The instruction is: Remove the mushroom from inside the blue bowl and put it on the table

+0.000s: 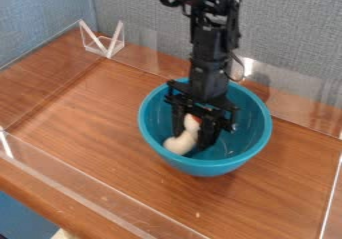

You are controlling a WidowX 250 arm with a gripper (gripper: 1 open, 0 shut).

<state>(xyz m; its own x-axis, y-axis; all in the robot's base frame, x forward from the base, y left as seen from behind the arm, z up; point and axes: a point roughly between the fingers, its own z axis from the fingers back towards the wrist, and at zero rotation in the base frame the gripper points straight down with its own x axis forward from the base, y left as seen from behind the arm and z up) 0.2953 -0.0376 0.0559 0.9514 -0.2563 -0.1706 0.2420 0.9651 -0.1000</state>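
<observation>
teal-blue bowl, cream-white mushroom, black gripper, brown wood-grain table.

Glossy plastic blue bowl — wood-grain table.

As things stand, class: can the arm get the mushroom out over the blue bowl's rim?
Probably yes. The fingers are shut on the mushroom inside the blue bowl, and nothing covers the bowl's open top, so the way up looks free.
</observation>
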